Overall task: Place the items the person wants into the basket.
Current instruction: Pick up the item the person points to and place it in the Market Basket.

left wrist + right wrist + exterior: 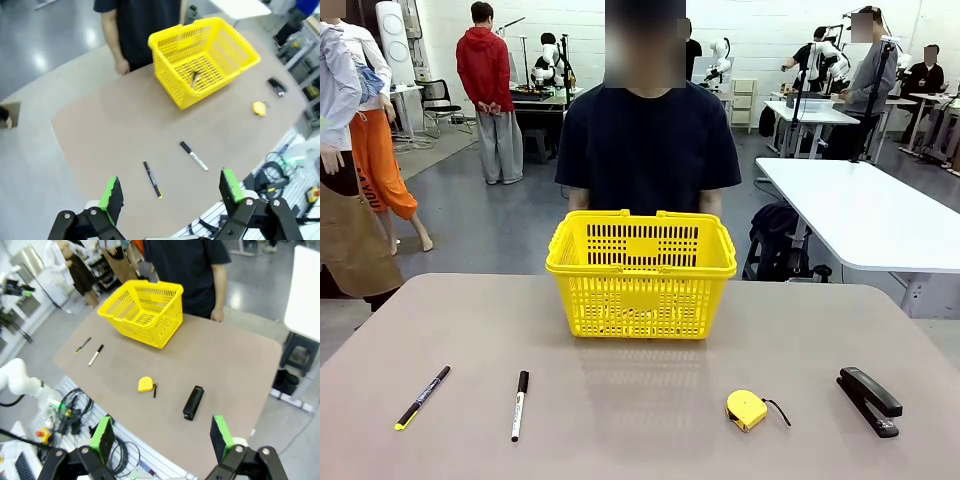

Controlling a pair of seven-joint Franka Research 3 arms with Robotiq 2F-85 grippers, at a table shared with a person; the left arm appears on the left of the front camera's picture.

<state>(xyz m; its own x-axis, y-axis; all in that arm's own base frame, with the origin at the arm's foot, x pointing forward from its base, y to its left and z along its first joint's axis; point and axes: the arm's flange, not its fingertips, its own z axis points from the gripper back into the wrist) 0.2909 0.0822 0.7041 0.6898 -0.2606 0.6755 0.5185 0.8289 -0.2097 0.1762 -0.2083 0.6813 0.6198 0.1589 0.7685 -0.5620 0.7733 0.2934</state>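
The yellow basket [640, 270] stands at the table's far middle, in front of the person [648, 140] in a navy T-shirt. A small dark thing [194, 77] lies on the basket floor, too small to identify. Along the near edge lie a black pen with a yellow tip [422, 397] and a yellow tape measure [747, 409]. High over the near edge, my left gripper [171, 192] is open and holds nothing; the pen [152, 178] lies on the table far beneath it. My right gripper [161, 436] is also open and holds nothing, far above the tape measure [145, 384].
A white marker with a black cap [520, 405] lies beside the pen. A black stapler [868, 399] lies at the near right. The person's hands [121, 66] hang at the far table edge. Bare tabletop [640, 380] lies between the basket and the row of tools.
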